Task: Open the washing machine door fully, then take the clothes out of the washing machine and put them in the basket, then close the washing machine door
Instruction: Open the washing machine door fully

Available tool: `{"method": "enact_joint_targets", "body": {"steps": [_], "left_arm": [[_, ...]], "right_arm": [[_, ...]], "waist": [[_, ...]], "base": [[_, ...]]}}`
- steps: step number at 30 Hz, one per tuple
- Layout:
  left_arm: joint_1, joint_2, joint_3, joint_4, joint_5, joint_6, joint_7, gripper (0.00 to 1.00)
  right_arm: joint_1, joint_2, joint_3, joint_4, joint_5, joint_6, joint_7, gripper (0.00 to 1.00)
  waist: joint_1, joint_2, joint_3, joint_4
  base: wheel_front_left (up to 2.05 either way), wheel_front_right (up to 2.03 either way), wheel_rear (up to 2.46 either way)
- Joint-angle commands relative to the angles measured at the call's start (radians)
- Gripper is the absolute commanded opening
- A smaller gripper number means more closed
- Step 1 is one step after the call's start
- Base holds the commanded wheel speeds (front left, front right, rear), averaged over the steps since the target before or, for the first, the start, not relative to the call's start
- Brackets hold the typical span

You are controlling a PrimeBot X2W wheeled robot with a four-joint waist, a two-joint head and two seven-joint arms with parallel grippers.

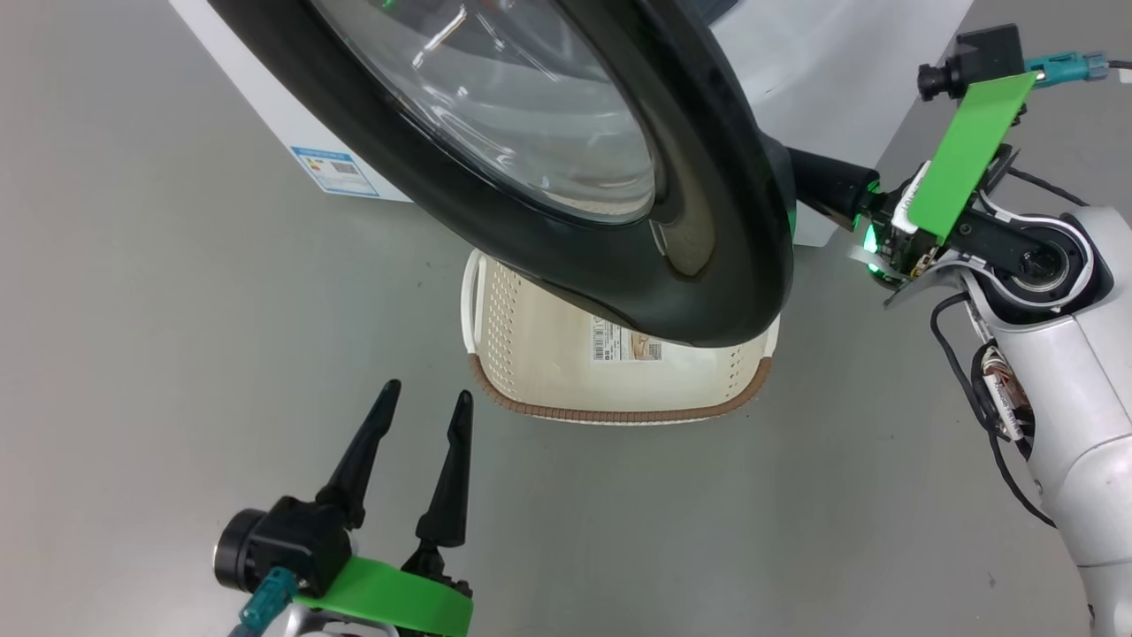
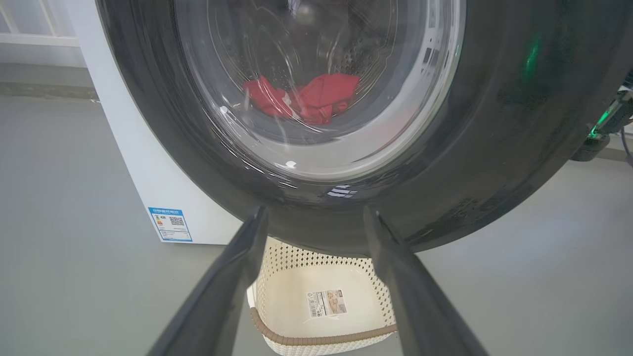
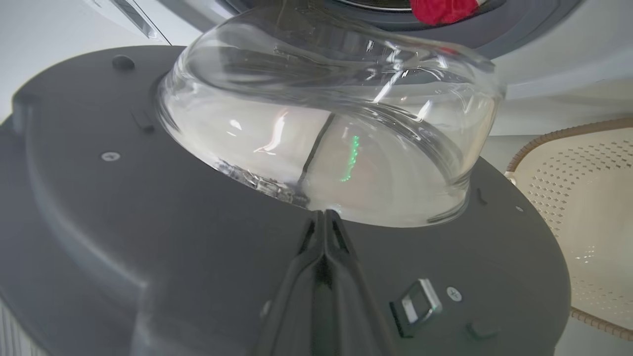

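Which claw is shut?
The right claw, dark fingers pressed together behind the glossy black-rimmed round door; the left claw hangs open in front.

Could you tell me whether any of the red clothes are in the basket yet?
No, the basket shows bare inside apart from its label sticker; the clothes lie inside the washing machine.

In the head view the washing machine door (image 1: 707, 177) hides the basket's (image 1: 619, 414) far half and the right gripper's (image 3: 324, 220) fingertips.
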Motion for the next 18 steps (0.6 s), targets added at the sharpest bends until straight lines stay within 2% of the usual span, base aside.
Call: {"method": "enact_joint_targets", "body": {"steps": [1, 2, 3, 18], "left_arm": [[0.003, 0.011, 0.037, -0.022, 0.009, -0.010, -0.012, 1.00], [0.003, 0.011, 0.039, -0.022, 0.010, -0.011, -0.012, 1.00], [0.003, 0.011, 0.041, -0.022, 0.010, -0.012, -0.012, 1.00], [0.031, 0.011, 0.091, -0.006, 0.031, -0.026, -0.012, 1.00]], "right_arm": [[0.025, 0.011, -0.001, -0.024, -0.009, 0.008, -0.009, 0.48], [0.029, 0.011, -0.005, -0.023, -0.013, 0.008, -0.017, 0.71], [0.033, 0.011, -0.009, -0.021, -0.016, 0.008, -0.024, 1.00], [0.184, 0.015, -0.066, -0.019, -0.023, 0.008, -0.093, 1.00]], "waist": [[0.0000, -0.0001, -0.001, -0.002], [0.0000, -0.0001, -0.003, -0.004], [0.0000, -0.0001, -0.004, -0.006], [0.0000, -0.0001, -0.063, -0.059]], "base": [[0.00, 0.00, 0.00], [0.00, 0.00, 0.00], [0.00, 0.00, 0.00], [0.00, 0.00, 0.00]]}}
